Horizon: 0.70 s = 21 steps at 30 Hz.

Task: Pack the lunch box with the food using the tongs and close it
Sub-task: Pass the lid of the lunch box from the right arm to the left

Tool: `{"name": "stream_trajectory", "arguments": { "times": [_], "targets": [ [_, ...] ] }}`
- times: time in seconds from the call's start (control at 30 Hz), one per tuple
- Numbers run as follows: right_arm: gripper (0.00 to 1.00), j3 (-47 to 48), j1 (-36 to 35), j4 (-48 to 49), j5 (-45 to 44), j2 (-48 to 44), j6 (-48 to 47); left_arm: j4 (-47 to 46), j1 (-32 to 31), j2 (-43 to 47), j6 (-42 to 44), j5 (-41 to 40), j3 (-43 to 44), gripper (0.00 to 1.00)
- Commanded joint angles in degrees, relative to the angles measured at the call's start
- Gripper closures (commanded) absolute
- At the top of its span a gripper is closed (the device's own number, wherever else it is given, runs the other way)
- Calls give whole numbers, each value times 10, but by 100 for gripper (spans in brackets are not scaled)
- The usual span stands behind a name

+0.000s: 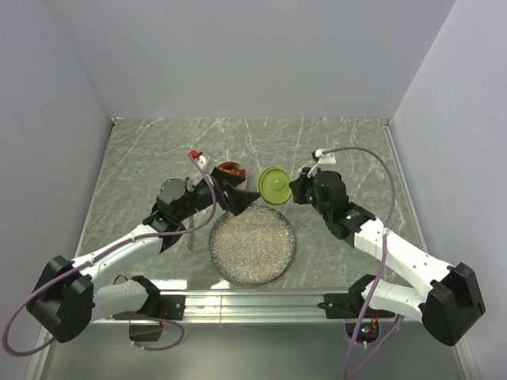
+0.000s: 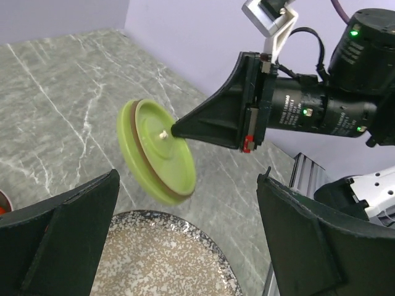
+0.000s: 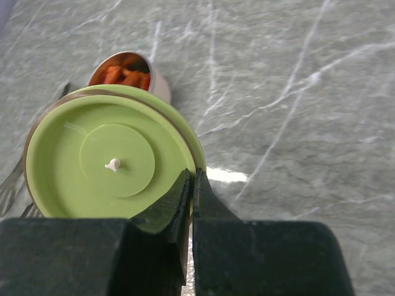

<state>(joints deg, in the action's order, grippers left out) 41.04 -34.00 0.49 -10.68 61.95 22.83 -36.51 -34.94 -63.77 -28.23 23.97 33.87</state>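
Right gripper (image 3: 192,179) pinches the lid (image 3: 92,154) by its rim, left gripper (image 1: 230,196) spread; level it squarely above the lunch box (image 3: 126,69)

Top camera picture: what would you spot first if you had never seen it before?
The bright lime-green lid jumps out first, up over the middle of the table, pinched at its edge by the right gripper. Just left of it sits the shiny lunch box with orange food inside. Nearer the arms lies a big speckled plate.
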Motion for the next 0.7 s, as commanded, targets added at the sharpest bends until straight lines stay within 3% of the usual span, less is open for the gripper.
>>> {"name": "stream_trajectory", "arguments": {
  "times": [0.0, 0.4, 0.47, 0.53, 0.57, 0.6, 0.63, 0.67],
  "targets": [
    [100, -1, -22, 49, -7, -21, 6, -38, -8, -14, -7, -2, 24, 1],
    [100, -6, -49, 78, 10, -29, 6, -27, -65, -77, 15, -46, 53, 1],
    [100, -9, -55, 86, 10, -32, 6, -17, -73, -86, 25, -63, 63, 5],
    [100, -10, -58, 89, 7, -36, 5, -13, -76, -95, 28, -67, 66, 19],
    [100, -11, -63, 89, 5, -40, 5, -11, -76, -97, 31, -67, 66, 50],
    [100, -11, -63, 89, 2, -42, 4, -9, -77, -102, 32, -69, 68, 64],
    [100, -12, -63, 89, -1, -45, 4, -6, -77, -104, 36, -73, 68, 87],
    [100, -15, -63, 88, -3, -47, 3, -3, -78, -106, 39, -74, 68, 94]
  ]
}}
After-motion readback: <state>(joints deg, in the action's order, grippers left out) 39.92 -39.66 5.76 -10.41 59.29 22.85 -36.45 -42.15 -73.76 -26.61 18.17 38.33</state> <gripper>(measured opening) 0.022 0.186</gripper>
